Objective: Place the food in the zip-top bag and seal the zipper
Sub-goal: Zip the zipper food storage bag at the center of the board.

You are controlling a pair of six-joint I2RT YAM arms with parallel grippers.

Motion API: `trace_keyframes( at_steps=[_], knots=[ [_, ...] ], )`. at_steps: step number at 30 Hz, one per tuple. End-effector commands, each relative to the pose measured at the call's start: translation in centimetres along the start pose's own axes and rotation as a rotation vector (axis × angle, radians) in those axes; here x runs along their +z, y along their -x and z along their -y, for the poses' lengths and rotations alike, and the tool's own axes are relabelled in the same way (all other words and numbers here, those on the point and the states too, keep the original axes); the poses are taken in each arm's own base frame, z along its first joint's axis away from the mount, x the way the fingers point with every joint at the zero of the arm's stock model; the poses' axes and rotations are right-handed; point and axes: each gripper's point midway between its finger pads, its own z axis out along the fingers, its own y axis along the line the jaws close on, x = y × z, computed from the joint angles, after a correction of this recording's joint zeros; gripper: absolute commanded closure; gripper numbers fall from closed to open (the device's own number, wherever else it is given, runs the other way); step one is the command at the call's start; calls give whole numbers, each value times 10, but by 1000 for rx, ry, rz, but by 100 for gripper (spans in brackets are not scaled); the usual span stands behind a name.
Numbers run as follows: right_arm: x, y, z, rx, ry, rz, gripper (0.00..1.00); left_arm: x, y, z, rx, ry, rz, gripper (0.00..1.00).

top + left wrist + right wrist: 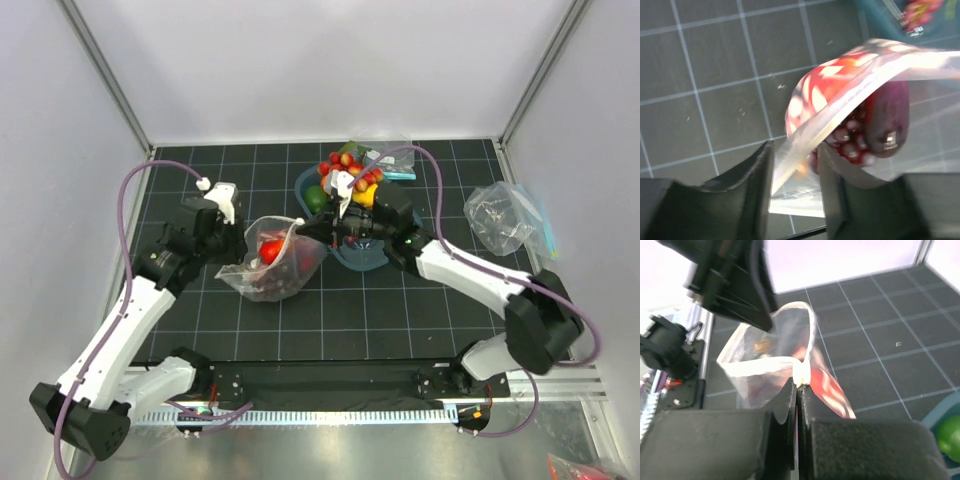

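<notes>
The clear plastic zip-top bag printed with white dots [275, 262] lies on the black gridded mat [300, 330] between the two arms, drawn out so that its mouth gapes and the press-seal zipper strip [765, 361] along the rim is not yet closed. The right gripper [799, 385] has its fingers pressed together on one end of the rim, anchoring that corner. The left gripper [795, 150] has its jaws apart, with the opposite rim hanging loose below them. Inside are three pieces of food: one glossy red round tomato [815, 95], one dark purple grape bunch [847, 145] and one dark purple eggplant [890, 120]. Just beside the bag stands one blue plastic tray [362, 260] of other toy produce, and there seem to be two plain clear bags, one at the right [500, 215] and a fainter one behind the tray [385, 150]
</notes>
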Motion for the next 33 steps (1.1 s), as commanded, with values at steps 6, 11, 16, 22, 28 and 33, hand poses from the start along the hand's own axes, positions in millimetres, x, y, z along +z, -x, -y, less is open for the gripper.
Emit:
trace_keyframes(
  at_steps=[6,11,16,22,28,33],
  knots=[
    [-31,35,-30,-53,-90,-25,99,-48,59,38,28,-209,212,40],
    [-41,23,-37,-5,-96,-77,99,-63,76,54,47,-286,261,26],
    [-46,21,-46,24,-87,-101,99,-74,91,87,138,-443,348,21],
    [-54,16,-49,51,-118,-128,99,-92,76,148,329,-808,350,17],
    [-65,17,-58,88,-126,-137,99,-89,69,172,598,-838,420,22],
    [-72,22,-60,91,-147,-124,99,-84,63,177,680,-852,429,23]
  ],
)
